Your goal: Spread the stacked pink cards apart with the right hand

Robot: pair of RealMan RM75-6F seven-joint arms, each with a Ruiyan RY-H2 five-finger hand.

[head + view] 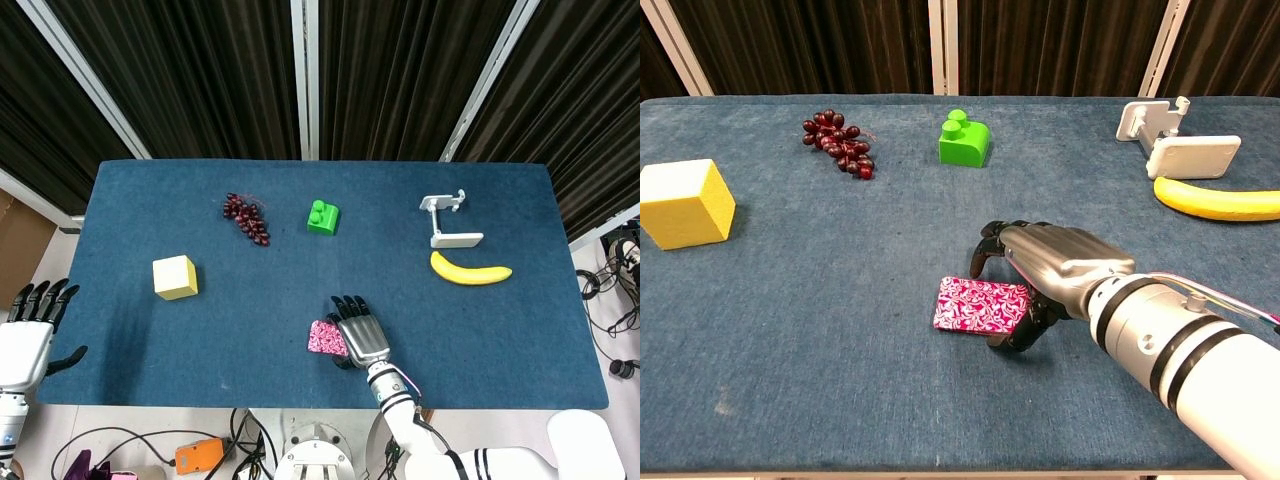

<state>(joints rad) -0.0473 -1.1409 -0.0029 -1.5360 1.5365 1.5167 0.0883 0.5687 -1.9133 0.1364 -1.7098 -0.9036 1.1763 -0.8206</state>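
The stacked pink cards [980, 305] lie flat as one patterned stack near the front middle of the blue table [820, 330]; from the head camera the stack [323, 336] is partly covered. My right hand [1050, 268] hovers palm down over the stack's right edge, fingers spread and reaching past the far side while the thumb curls at the near right corner. In the head view that right hand [359, 331] overlaps the cards. Whether it touches them I cannot tell. My left hand [28, 335] hangs off the table's left edge, fingers apart, holding nothing.
A yellow cube [684, 203] sits at the left. Dark grapes [840, 144] and a green block [965, 139] lie at the back. A white phone stand [1175, 140] and a banana [1220, 201] lie at the right.
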